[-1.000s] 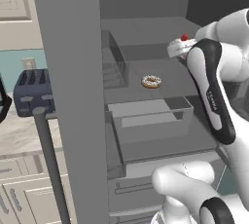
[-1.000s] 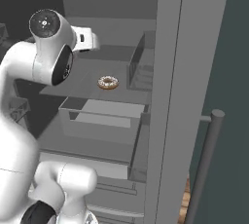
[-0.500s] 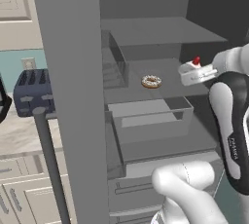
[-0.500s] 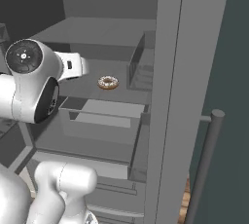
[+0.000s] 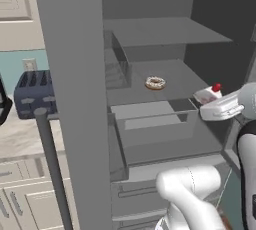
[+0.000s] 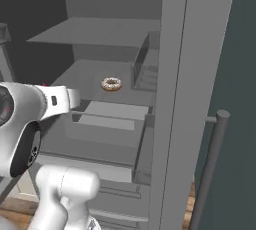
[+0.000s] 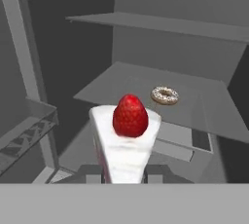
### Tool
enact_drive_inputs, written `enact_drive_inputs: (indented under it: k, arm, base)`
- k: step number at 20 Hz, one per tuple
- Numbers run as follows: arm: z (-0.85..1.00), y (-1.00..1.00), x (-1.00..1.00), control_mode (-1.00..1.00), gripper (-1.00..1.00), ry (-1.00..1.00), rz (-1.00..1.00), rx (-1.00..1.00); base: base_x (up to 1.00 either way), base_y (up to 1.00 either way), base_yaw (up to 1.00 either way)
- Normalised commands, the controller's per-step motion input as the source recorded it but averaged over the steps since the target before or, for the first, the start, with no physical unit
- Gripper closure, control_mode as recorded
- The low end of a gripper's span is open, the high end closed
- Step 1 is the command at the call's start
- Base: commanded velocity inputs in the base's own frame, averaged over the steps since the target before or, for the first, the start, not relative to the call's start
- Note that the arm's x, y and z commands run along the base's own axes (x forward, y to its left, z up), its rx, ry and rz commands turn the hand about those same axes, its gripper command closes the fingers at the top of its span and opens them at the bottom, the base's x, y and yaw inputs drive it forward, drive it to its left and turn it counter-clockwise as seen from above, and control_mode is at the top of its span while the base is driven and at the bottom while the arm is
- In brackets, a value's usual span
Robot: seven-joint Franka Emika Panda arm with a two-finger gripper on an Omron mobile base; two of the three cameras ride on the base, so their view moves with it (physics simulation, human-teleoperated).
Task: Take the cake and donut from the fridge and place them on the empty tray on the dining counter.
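Open fridge point(image 5: 75, 74) interior, seen from both sides of the base and from the hand. The gripper point(image 5: 209, 105) sits at the right edge of the compartment in the left base view, pinching the cake point(image 5: 208, 94), a small white wedge topped with a red fruit; the slice is lifted clear of the shelf point(image 5: 170, 76). In the hand view the cake point(image 7: 127, 138) stands upright between the two dark fingertips point(image 7: 90, 173), which press against its lower sides, with the narrow point of the wedge facing the camera. The donut point(image 5: 155, 82), a tan ring with pale speckled icing, lies flat on the middle shelf, well apart from the cake and further back in the fridge; it appears also in the right base view point(image 6: 111, 83) and beyond the cake in the hand view point(image 7: 165, 95). Below the shelf a clear drawer point(image 5: 150, 121) is visible. A dark blue toaster point(image 5: 34, 94) stands on the wall counter point(image 5: 22, 136) to the left of the open fridge door, whose bar handle point(image 5: 50, 169) runs down the foreground
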Motion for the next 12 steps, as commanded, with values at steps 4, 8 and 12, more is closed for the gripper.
enact_drive_inputs:
  k: [4,8,12]
  arm:
    - [0.0,0.0,0.0,1.0,1.0,0.0,0.0,0.0]
    - [0.0,0.0,0.0,1.0,1.0,0.0,0.0,0.0]
    - [0.0,0.0,0.0,1.0,1.0,0.0,0.0,0.0]
  base:
    - [-0.94,0.0,0.0]
    - [-1.0,0.0,0.03]
    - [-0.83,0.0,0.11]
